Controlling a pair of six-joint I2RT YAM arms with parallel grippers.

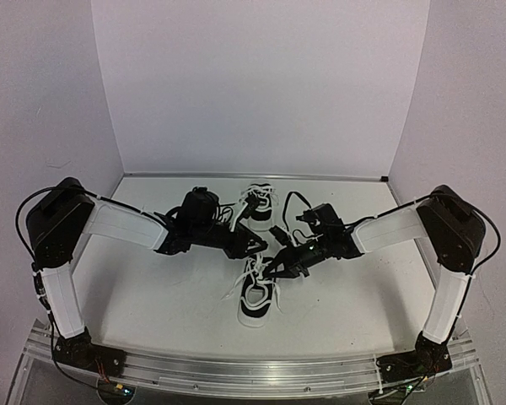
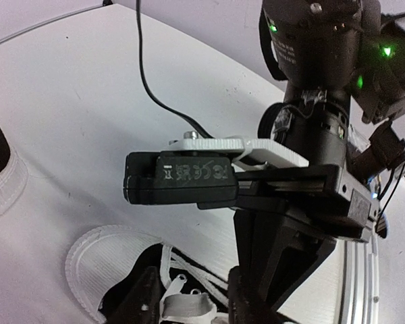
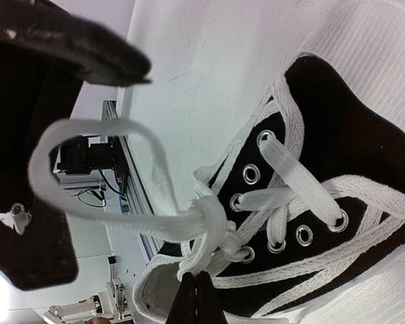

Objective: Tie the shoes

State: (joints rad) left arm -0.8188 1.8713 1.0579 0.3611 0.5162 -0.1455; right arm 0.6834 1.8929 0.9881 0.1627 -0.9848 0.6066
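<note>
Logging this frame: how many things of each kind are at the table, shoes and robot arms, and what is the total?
Sneakers: 2, the near sneaker and the far sneaker
Robot arms: 2, the left arm and the right arm
Total: 4

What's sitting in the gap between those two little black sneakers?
Seen from above, both robot arms reach in there: the left claw and right claw meet between the far black-and-white sneaker and the near sneaker.
</note>
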